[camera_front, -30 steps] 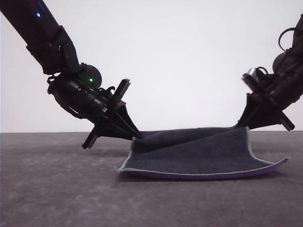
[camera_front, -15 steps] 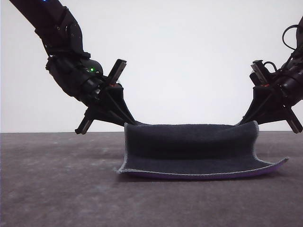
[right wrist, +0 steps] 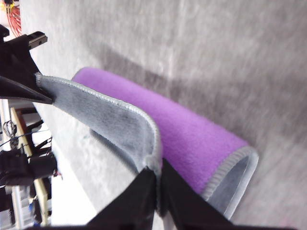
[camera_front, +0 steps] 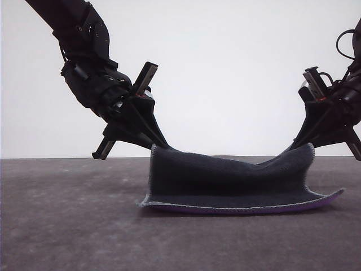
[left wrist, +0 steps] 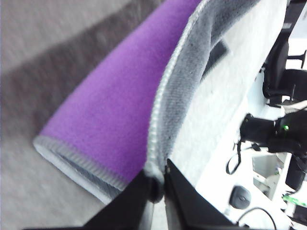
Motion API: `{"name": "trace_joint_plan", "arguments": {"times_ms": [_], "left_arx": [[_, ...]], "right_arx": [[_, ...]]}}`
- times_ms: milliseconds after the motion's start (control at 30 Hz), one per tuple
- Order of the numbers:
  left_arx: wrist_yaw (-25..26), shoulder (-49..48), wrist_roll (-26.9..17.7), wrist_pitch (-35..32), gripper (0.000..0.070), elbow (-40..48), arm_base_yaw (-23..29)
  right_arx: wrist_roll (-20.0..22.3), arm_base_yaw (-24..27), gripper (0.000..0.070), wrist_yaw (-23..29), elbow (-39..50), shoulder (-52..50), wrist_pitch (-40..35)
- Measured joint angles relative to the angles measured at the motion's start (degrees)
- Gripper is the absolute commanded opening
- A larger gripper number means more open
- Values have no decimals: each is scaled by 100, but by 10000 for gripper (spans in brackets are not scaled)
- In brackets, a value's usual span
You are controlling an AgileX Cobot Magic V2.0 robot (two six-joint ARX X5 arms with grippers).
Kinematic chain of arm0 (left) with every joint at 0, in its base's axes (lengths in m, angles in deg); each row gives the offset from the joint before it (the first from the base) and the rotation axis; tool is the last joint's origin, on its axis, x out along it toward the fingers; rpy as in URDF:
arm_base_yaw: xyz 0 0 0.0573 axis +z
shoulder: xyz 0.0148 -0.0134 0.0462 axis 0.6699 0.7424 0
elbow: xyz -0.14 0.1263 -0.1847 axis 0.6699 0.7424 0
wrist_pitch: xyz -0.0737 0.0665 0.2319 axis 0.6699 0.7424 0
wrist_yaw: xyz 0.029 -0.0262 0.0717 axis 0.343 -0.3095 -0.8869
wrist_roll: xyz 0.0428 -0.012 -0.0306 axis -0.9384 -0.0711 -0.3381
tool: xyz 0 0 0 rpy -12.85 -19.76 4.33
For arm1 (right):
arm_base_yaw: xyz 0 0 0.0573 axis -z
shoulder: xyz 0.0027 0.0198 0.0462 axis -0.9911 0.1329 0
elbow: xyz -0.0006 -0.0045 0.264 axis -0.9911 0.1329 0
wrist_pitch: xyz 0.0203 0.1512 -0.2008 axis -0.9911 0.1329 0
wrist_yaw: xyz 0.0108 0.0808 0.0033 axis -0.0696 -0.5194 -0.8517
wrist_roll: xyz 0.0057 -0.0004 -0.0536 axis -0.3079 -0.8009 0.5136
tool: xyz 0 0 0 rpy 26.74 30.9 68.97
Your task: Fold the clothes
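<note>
both far corners of the grey/purple cloth (camera_front: 225, 178) are pinched & raised mid-frame: left gripper (camera_front: 154, 145) & right gripper (camera_front: 302, 145) clamped on them, near edge left on the table (camera_front: 67, 226) as anchor for folding over.

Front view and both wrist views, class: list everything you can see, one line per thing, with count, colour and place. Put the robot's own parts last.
cloth: one, dark charcoal grey on the side facing the front camera, bright purple on the other, light grey stitched edging; near edge lying on the table, far edge raised by its two corners, sagging between them.
table: one, mottled grey, under the cloth, across the lower part of the front view.
wall: one, plain white, behind the table.
left gripper: one, black, at the left of the front view, shut on the cloth's raised left corner.
right gripper: one, black, at the right of the front view, shut on the cloth's raised right corner.
</note>
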Motion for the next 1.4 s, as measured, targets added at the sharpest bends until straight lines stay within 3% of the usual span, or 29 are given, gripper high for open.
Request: {"name": "trace_joint_plan", "arguments": {"times_ms": [133,267,333,467,733,1033,1133,1233,1400], "left_arx": [[-2,0,-83,141,72,0,2],[-2,0,-103,180,263,0,0],[-2,0,-114,232,318,0,0],[-2,0,-120,346,326,0,1],[0,0,-122,424,371,0,-10],[473,109,-293,685,601,-100,-214],[468,139,-353,732,611,-101,-240],[466,140,-373,733,694,-101,-211],[504,146,-451,979,700,-347,-126]], "right_arx": [[98,0,77,2,0,0,194],[122,0,172,4,0,0,289],[135,0,241,4,0,0,329],[139,0,343,2,0,0,399],[141,0,351,2,0,0,433],[152,0,361,4,0,0,448],[152,0,409,2,0,0,449],[154,0,431,2,0,0,449],[160,0,431,2,0,0,447]]}}
